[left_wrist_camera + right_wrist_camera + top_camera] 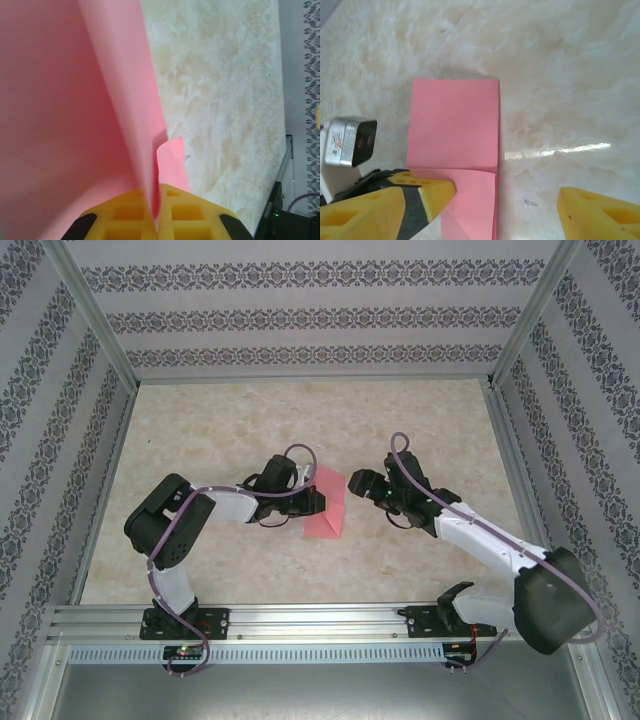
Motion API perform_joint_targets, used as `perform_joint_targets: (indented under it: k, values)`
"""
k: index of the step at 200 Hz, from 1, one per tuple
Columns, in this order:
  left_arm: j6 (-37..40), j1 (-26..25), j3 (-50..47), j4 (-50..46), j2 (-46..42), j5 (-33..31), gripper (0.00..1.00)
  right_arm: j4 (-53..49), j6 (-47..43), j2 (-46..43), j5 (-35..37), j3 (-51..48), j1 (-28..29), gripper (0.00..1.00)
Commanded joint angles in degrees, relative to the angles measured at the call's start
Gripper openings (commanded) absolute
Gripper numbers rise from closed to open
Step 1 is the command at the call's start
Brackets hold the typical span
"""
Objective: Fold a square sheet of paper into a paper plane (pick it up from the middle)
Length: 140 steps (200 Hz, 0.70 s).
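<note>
The square sheet of paper [326, 508] is pink-red and folded, lying in the middle of the table between the two arms. My left gripper [306, 502] is at its left edge. In the left wrist view that gripper [157, 222] is shut on the paper [60, 115], and a layer rises up from between the yellow fingers [195, 217]. My right gripper [356, 483] hovers open by the paper's far right corner. In the right wrist view the right gripper [490, 220] stands wide open over the paper [455, 120], which shows a crease and a turned-down flap near its close end.
The beige marble tabletop [420, 430] is bare around the paper. Patterned walls and an aluminium frame [300, 380] close it in on three sides. The left wrist's small white camera block [350, 142] sits just left of the paper.
</note>
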Motion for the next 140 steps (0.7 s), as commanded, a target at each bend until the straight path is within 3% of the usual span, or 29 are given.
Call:
perform_joint_targets:
  k: [1,25,70,112,140]
  values:
    - [5.3,-1.0,2.5,-9.1,-7.2,-5.4,0.06,-5.5,-0.7,-4.1,5.5,1.2,-0.8,0.86]
    - [10.0,-1.7,7.0,-25.6,-13.6,-15.3,0.06,-8.0,0.7,-6.9,9.3,0.9,-0.9,0.92]
    - [17.1,-5.4,18.5,-49.2,-19.6,-36.0,0.06,-9.5,3.8,-9.2,10.6,1.0,-1.4,0.93]
    - [21.1,-10.1,28.3,-63.1,-13.5,-63.9,0.06,-12.8,4.7,-9.4,10.5,2.1,-1.7,0.94]
    - [21.9,-12.4,29.9,-65.4,-5.6,-75.7,0.06,-13.6,5.1,-10.1,11.3,1.0,-2.5,0.94]
